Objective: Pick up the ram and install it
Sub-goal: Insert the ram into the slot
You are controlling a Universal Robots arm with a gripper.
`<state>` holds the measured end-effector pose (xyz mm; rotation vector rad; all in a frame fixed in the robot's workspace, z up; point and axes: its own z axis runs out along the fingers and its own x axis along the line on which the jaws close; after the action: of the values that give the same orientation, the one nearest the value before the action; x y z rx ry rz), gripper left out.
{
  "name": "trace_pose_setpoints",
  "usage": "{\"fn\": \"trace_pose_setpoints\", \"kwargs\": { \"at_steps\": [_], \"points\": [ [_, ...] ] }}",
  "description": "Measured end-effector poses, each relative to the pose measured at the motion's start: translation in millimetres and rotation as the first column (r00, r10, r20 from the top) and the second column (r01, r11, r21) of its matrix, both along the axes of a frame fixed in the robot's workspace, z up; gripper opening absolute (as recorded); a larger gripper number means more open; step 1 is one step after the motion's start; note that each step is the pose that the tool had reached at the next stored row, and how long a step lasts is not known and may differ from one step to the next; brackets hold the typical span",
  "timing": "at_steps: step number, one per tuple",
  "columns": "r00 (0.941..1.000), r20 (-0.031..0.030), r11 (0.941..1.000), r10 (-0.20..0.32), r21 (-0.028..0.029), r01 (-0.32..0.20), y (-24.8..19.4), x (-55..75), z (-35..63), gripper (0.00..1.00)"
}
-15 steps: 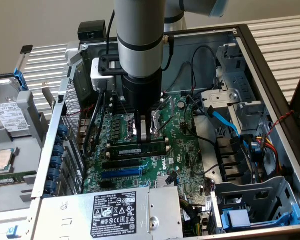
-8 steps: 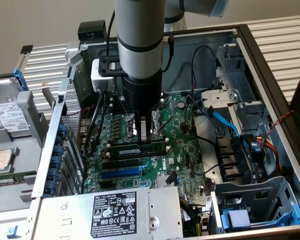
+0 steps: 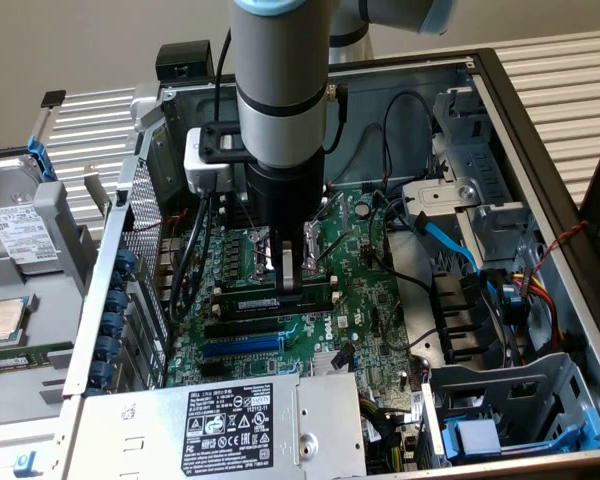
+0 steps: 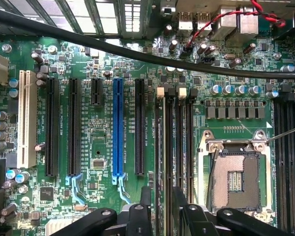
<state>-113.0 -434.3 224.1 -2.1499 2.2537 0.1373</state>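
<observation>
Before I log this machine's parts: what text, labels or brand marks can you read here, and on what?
Power supply label: white print and symbols, too small to read.
Drive label: too small to read.
Lettering beside the blue slot: blurred.
No text reads clearly.

Even, bright indoor light fills both views. The power supply [image 3: 230, 425] at lower centre shows mild glare, the arm [image 3: 280, 90] shades the motherboard [image 3: 365, 285] beneath, and close foreground parts look soft.

You see an open computer case [image 3: 540, 130] with a green motherboard [image 4: 101, 147], a blue slot [image 4: 118, 128] and a power supply [image 3: 230, 425].
</observation>
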Motion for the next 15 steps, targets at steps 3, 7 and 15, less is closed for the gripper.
{"fn": "trace_pose_setpoints", "kwargs": {
  "at_steps": [3, 7, 15],
  "points": [
    [1.0000, -0.0002, 1.0000, 0.000, -0.0002, 0.000, 0.0, 0.0, -0.9, 0.31],
    [1.0000, -0.0001, 1.0000, 0.000, -0.0001, 0.000, 0.0, 0.0, -1.0, 0.31],
    [1.0000, -0.0002, 1.0000, 0.000, -0.0003, 0.000, 0.0, 0.0, -0.2, 0.31]
  ]
}}
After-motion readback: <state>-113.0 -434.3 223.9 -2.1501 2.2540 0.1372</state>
